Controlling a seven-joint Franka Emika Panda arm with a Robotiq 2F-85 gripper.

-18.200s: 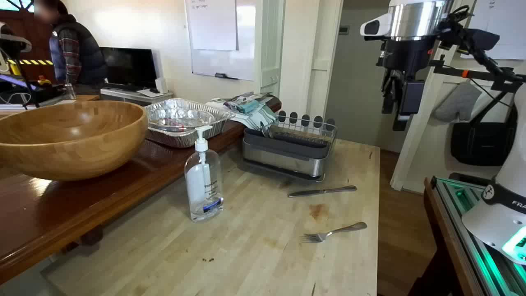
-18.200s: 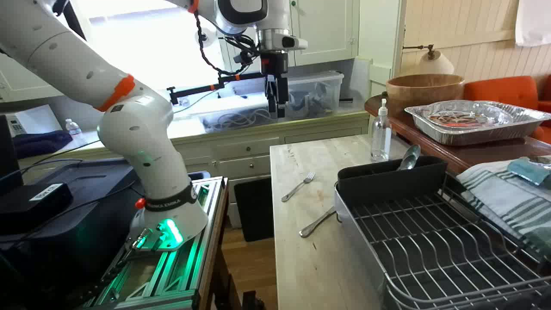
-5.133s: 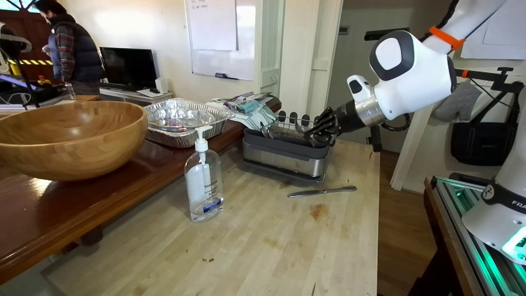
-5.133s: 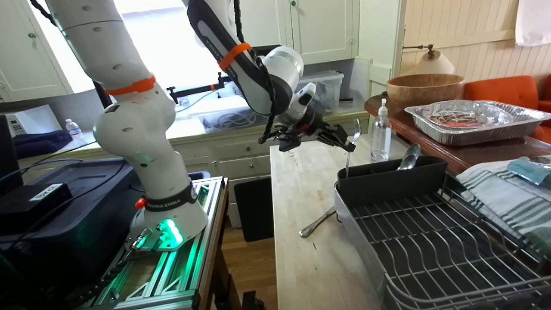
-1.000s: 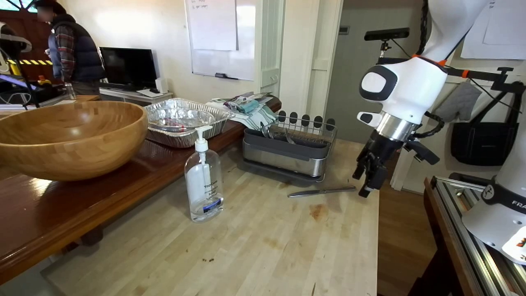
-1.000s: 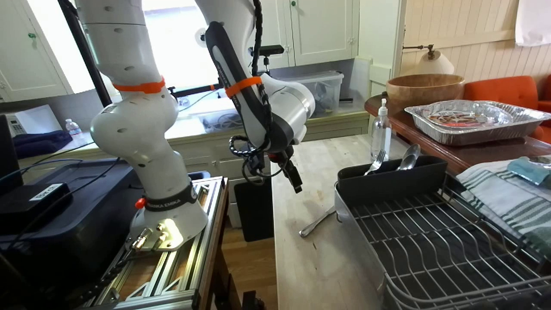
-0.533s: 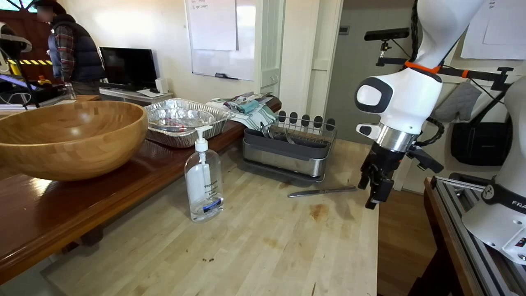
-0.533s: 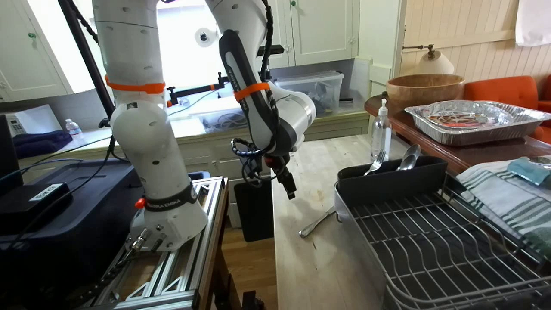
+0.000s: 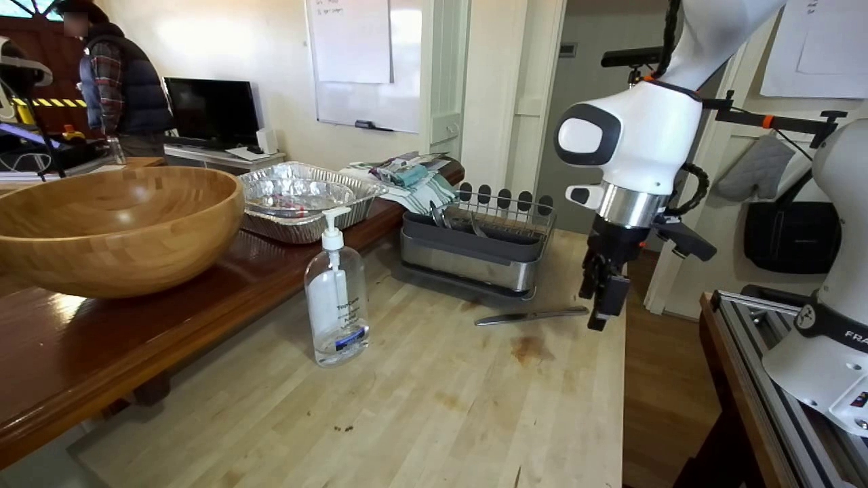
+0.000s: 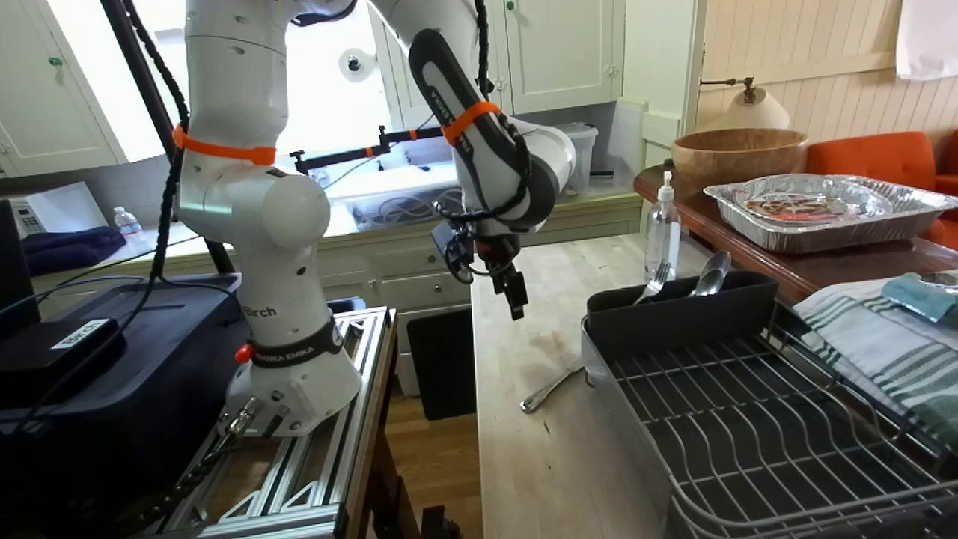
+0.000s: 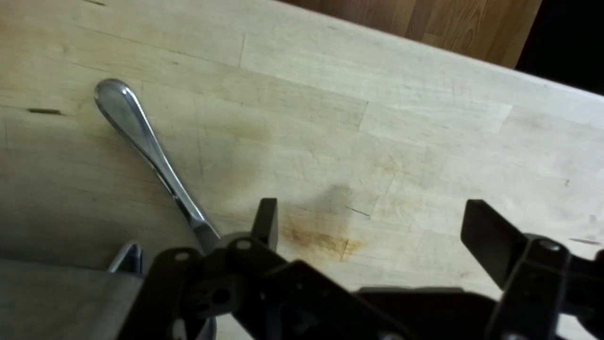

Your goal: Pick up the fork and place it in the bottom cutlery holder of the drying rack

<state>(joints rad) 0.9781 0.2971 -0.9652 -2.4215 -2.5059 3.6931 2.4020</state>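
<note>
Above the pale surface (image 10: 554,471), the hand (image 11: 375,224) gapes, holding nothing. The fork (image 10: 656,283) seems light, stiff, slippery; grip its neck.

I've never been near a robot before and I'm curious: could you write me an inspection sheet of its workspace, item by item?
Surface: pale wooden table, brown stain on it.
Job's things: fork leans tines-up in the cutlery holder of the drying rack, beside a spoon.
Clutter: knife and pump bottle on the table.
Tool: open, holding nothing, above the table.
Cables: black cable bows out beside the arm.
Surroundings: wooden bowl and foil tray on a darker counter; person in the background.
</note>
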